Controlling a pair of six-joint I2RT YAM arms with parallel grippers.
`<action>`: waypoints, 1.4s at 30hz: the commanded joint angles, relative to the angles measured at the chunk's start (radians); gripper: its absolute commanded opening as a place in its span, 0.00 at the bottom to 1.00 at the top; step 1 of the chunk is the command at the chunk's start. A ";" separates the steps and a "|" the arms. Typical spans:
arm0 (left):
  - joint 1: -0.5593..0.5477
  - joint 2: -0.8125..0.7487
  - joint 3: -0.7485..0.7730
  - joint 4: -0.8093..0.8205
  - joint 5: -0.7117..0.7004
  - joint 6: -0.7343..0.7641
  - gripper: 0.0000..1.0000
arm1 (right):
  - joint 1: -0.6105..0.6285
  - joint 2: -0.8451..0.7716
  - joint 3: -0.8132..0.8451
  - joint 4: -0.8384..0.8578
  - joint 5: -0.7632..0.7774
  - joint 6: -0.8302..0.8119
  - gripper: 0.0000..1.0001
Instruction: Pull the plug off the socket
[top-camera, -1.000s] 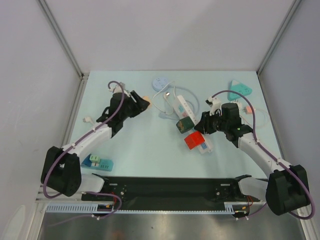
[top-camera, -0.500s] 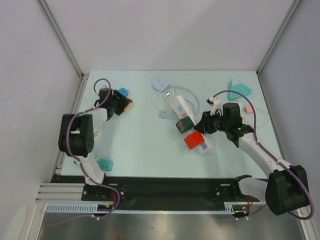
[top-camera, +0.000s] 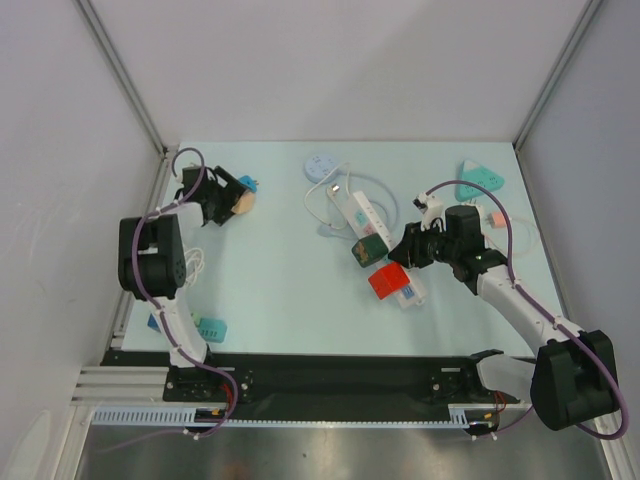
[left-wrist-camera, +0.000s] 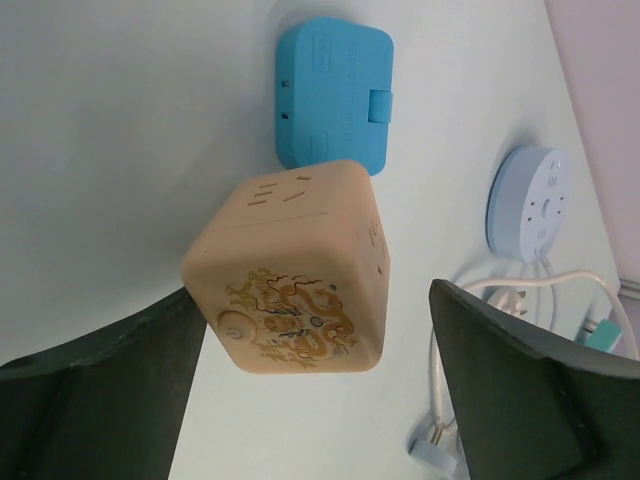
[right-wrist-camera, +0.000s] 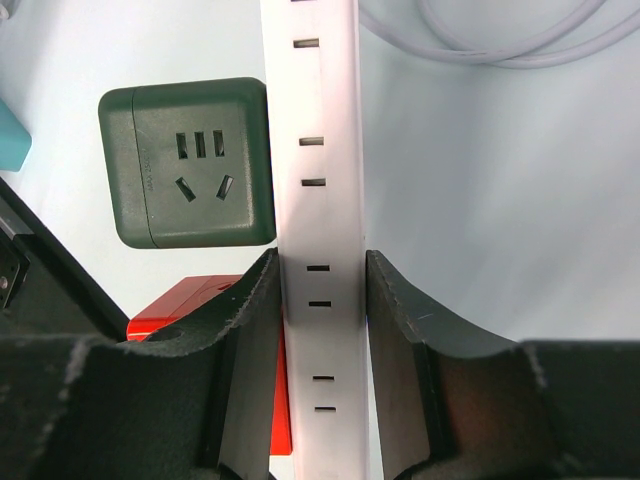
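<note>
At far left, holding left gripper (left-wrist-camera: 315, 300) wide open either side of the tan cube plug (left-wrist-camera: 290, 270), not gripping it, just beside a blue adapter (left-wrist-camera: 333, 95) and well apart from the power strip (top-camera: 363, 212). Right of centre, clamping right gripper (right-wrist-camera: 322, 290) narrowly on that strip, green cube (right-wrist-camera: 187, 165) and red cube (right-wrist-camera: 170, 310) beside it. Judging the pull done; possibly remaining: those two cubes.

Red cube (right-wrist-camera: 185, 305) half behind right gripper's finger

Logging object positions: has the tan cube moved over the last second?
Yes. The tan cube has shifted left, ending farther from the round blue socket, which stayed put.
</note>
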 joint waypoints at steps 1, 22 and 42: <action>0.006 -0.053 0.049 -0.032 -0.011 0.077 0.97 | -0.005 -0.046 0.022 0.115 -0.046 0.011 0.00; -0.184 -0.539 -0.290 0.134 0.212 0.194 0.96 | -0.011 -0.058 0.019 0.115 -0.055 0.000 0.00; -0.761 -0.515 -0.408 0.387 0.076 -0.002 0.99 | -0.022 -0.057 0.017 0.120 -0.067 0.000 0.00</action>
